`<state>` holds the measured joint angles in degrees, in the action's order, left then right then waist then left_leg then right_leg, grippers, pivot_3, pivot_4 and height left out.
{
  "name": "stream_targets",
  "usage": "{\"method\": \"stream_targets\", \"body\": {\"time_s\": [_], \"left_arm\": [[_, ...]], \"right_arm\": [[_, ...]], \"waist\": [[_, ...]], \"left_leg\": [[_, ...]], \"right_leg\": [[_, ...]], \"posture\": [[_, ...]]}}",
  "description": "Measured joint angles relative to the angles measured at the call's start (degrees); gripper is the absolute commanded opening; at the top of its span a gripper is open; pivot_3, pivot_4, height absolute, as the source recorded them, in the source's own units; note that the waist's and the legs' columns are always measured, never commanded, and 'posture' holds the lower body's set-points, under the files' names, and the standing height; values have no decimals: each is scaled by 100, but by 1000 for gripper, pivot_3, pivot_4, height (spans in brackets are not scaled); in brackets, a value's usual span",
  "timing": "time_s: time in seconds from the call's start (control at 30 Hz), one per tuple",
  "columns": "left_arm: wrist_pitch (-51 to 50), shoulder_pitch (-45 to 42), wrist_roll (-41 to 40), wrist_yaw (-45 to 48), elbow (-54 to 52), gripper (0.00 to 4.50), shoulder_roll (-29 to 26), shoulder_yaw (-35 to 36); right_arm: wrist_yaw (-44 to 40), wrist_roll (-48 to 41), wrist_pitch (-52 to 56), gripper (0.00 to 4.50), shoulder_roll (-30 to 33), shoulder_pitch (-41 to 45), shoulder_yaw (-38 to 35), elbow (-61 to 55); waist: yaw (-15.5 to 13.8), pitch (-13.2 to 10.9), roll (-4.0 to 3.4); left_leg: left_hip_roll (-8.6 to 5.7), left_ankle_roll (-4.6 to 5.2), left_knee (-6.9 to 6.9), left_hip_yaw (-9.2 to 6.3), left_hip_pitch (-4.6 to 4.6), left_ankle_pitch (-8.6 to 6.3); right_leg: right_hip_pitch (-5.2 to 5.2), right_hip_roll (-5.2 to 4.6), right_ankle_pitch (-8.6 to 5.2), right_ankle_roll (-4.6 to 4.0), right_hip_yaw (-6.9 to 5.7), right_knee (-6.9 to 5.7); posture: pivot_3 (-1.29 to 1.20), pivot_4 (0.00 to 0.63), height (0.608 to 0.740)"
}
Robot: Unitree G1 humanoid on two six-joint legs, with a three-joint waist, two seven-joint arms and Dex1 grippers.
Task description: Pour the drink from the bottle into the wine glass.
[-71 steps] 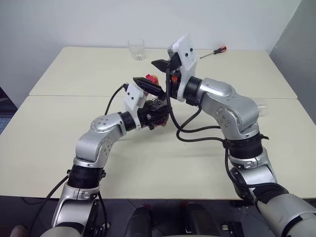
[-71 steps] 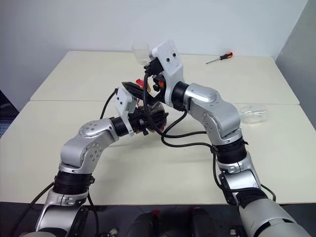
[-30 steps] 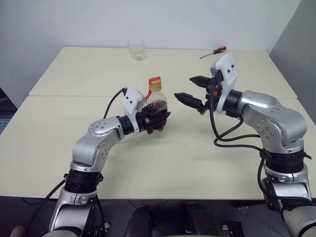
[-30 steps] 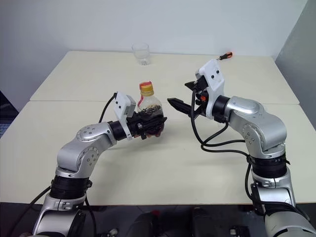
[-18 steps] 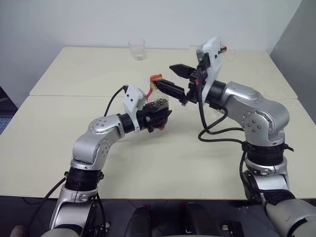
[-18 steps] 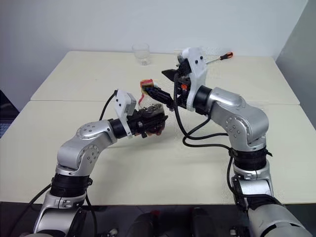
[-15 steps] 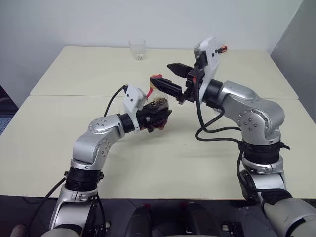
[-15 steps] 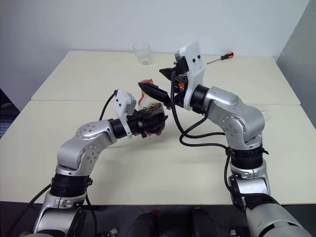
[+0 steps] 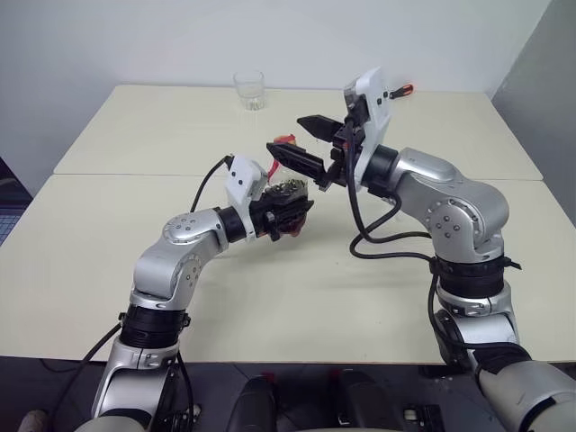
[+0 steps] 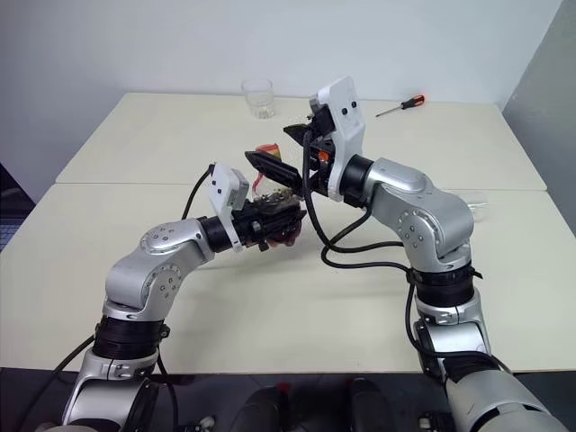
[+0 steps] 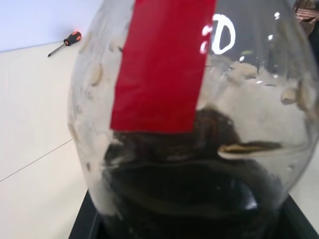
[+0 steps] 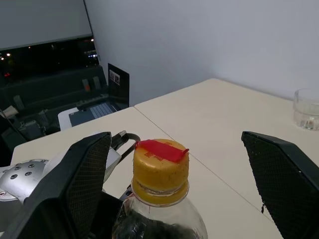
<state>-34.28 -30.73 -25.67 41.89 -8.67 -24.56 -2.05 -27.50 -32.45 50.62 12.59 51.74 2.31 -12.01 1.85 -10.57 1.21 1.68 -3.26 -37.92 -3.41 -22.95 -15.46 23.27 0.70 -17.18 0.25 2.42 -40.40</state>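
Holding the bottle (image 10: 273, 209) up off the bench (image 9: 108, 225) in front of the chest, the left gripper (image 9: 290, 212) has its fingers clamped round the fat lower body, upright, so the dark drink (image 11: 189, 189) sits in the bottom and the neck is left free. That makes sense, since the yellow cap (image 12: 160, 165) is still on and nothing pours until it's off. The right gripper (image 12: 184, 189) sits right at the neck, fingers spread wide on either side of the cap, not touching it as far as I can tell; looks to me like it's lining up to pinch and twist. The wine glass (image 10: 468, 209) seems to be lying on its side out on the right of the bench, mostly hidden behind the right arm. A tumbler (image 9: 249, 90) and a screwdriver (image 10: 402, 105) sit along the far edge, well out of the way.
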Motion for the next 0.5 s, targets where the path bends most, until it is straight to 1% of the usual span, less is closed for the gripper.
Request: {"method": "stream_targets", "body": {"time_s": [0.3, 0.5], "left_arm": [[0, -1, 2, 0, 0, 1995, 6, -1], [-2, -1, 5, 0, 4, 1995, 9, -5]], "right_arm": [[2, 143, -18, 4463, 203, -2, 0, 41], [-31, 83, 17, 4463, 383, -165, -4, -172]], "waist": [[0, 0, 0], [0, 0, 0]], "left_leg": [[0, 0, 0, 0, 0, 0], [0, 0, 0, 0, 0, 0]], "right_leg": [[0, 0, 0, 0, 0, 0], [0, 0, 0, 0, 1, 0]], "posture": [[0, 150, 740], [0, 150, 740]]}}
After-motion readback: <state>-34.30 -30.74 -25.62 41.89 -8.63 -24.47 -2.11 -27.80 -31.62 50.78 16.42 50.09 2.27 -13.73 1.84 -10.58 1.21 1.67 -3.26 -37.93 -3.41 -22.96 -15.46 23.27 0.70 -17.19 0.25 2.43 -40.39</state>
